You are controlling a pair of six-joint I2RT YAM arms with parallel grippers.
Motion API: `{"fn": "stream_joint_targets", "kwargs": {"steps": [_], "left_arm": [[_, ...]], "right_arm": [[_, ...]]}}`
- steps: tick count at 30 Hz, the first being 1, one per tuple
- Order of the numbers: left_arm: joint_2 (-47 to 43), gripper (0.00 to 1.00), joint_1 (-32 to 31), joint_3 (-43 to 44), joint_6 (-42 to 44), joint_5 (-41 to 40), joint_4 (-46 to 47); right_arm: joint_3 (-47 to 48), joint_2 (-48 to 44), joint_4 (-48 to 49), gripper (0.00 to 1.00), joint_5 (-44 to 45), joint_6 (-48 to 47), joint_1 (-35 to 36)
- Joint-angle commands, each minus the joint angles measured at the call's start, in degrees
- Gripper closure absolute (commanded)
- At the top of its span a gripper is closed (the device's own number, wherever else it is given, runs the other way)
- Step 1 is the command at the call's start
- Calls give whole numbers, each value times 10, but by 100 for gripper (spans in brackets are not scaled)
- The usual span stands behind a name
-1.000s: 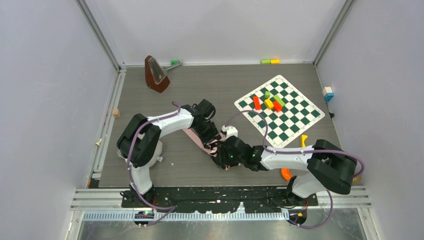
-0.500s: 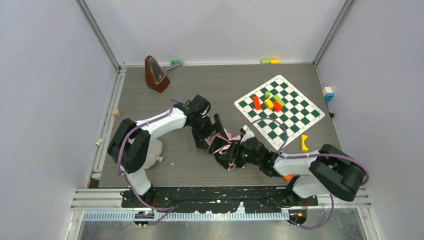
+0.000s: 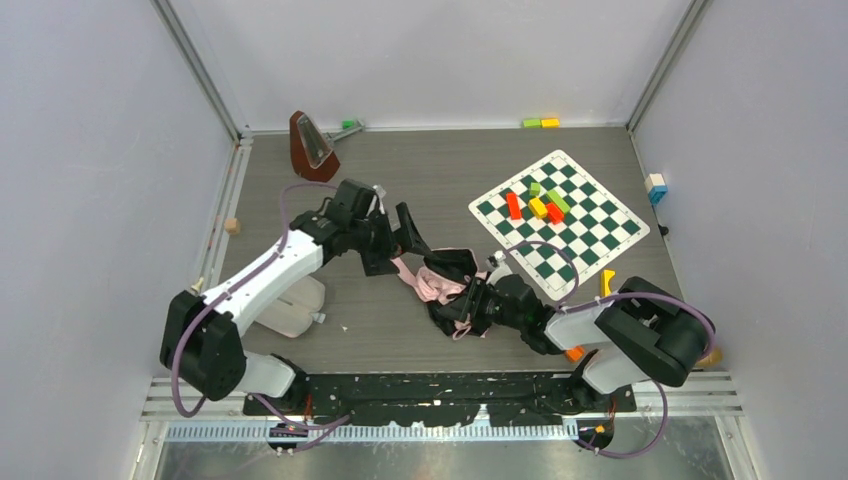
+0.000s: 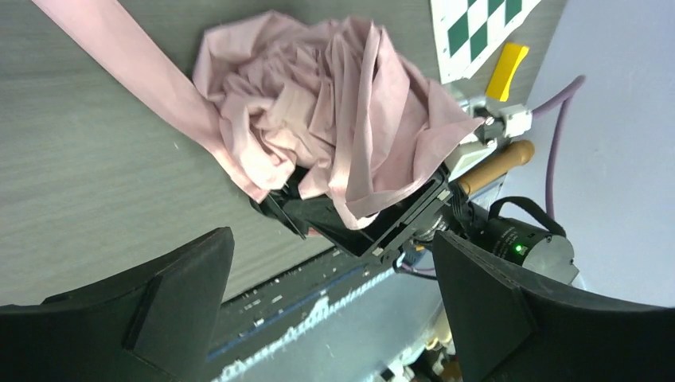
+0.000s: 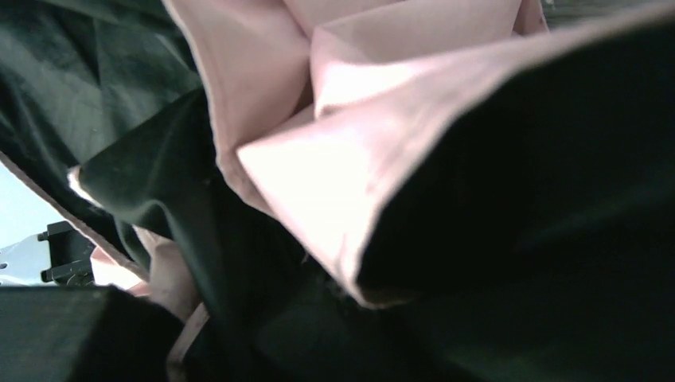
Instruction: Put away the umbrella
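Having let go, your left fingers now stand wide and drawn back from the umbrella, which lies bunched just beyond them on the worktop, clamped in your right fingers, so gathering it likely needs a fresh grasp.

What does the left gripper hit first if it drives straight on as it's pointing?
The umbrella: its bunched pink canopy lies dead ahead, centred between the left gripper's open jaws. The right gripper grips it just behind. Gap to the cloth is hard to judge.
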Motion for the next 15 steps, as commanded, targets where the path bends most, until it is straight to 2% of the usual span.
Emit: {"fn": "stream_joint_targets", "kwargs": {"steps": [1,5,7,10,15], "left_arm": [[-31,1,40,-29,64,11,75],[-20,10,47,-27,162,5,71],[-13,15,47,-44,211,10,99],[-22,21,47,-89,253,35,193],[-65,16,47,-189,303,78,379]], "right_arm": [[3,11,-14,95,-17,6,-10],[15,-5,-46,95,-32,-11,-20],[20,-16,-66,95,-40,-26,-30],[26,-32,-86,95,-59,-50,-47],[54,-83,-150,95,-75,-126,-68]]}}
